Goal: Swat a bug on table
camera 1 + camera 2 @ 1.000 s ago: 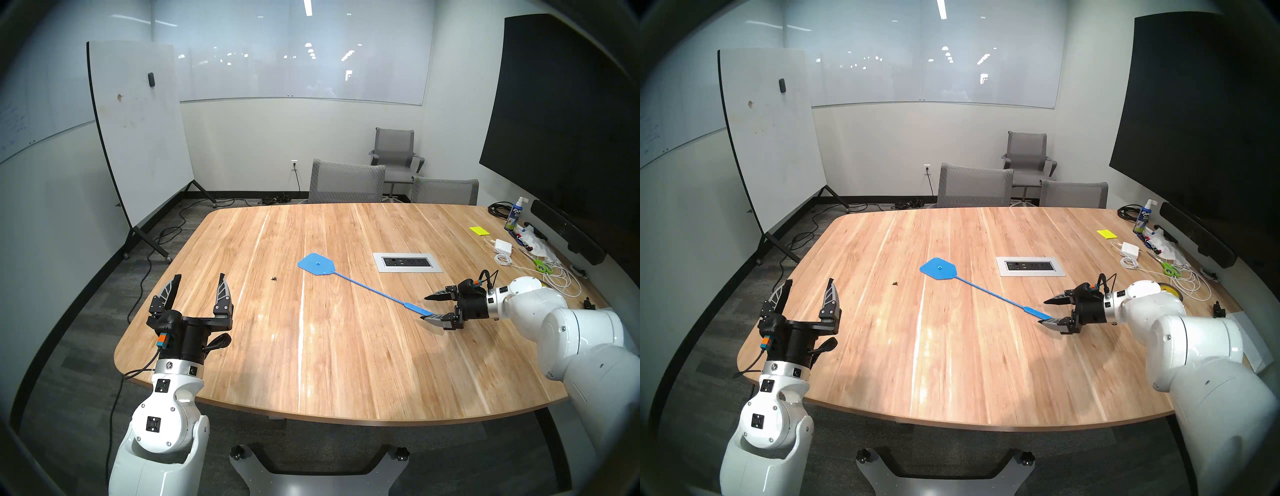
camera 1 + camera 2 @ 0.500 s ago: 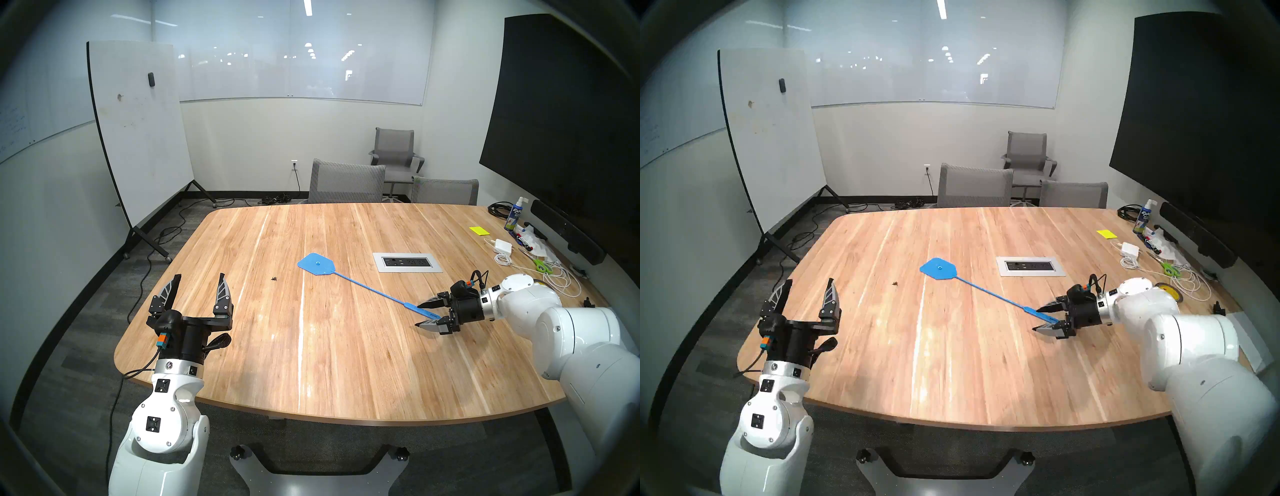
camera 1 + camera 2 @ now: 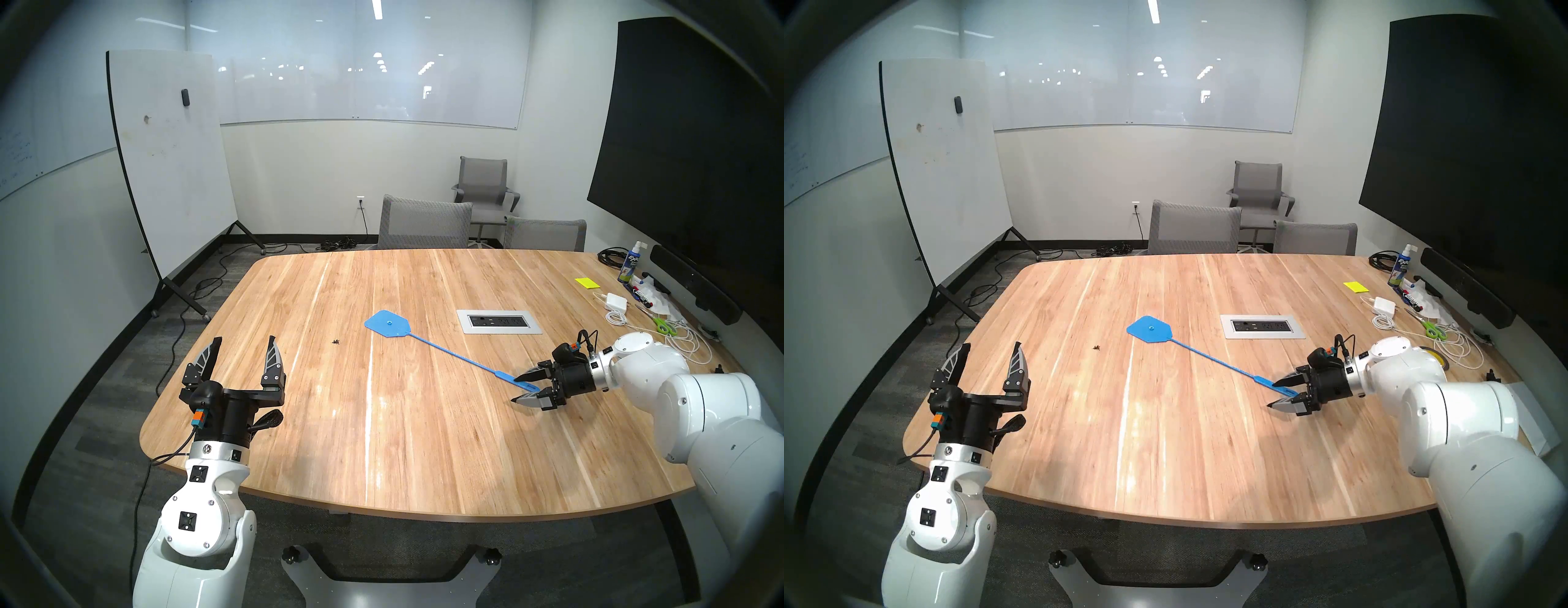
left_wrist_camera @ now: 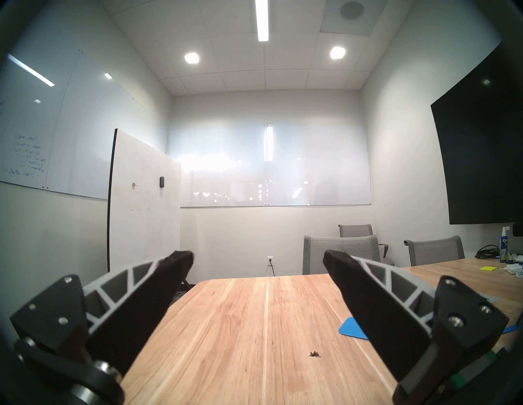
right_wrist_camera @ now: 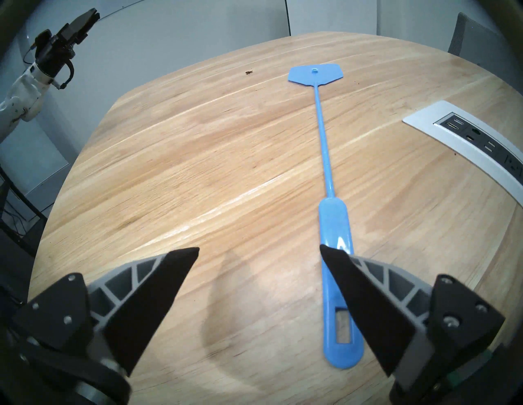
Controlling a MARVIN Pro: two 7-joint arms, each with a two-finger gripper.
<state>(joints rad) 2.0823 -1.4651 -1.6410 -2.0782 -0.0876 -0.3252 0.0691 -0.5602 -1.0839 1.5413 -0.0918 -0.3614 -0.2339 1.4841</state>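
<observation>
- The bug (image 3: 336, 341), a dark speck, lies on the table (image 3: 424, 446), just ahead of the left gripper (image 3: 245, 344), whose fingers stand spread and empty.
- The blue fly swatter (image 3: 449, 352) lies flat, its handle end between the parted fingers of the right gripper (image 3: 518, 387), ungripped.
- The silver outlet panel (image 3: 499, 321) sits beyond.

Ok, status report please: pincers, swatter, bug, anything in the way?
Both pincers open: left idle, right straddling blue swatter handle, not gripping. Bug on table, left of swatter head. Nothing between them.
</observation>
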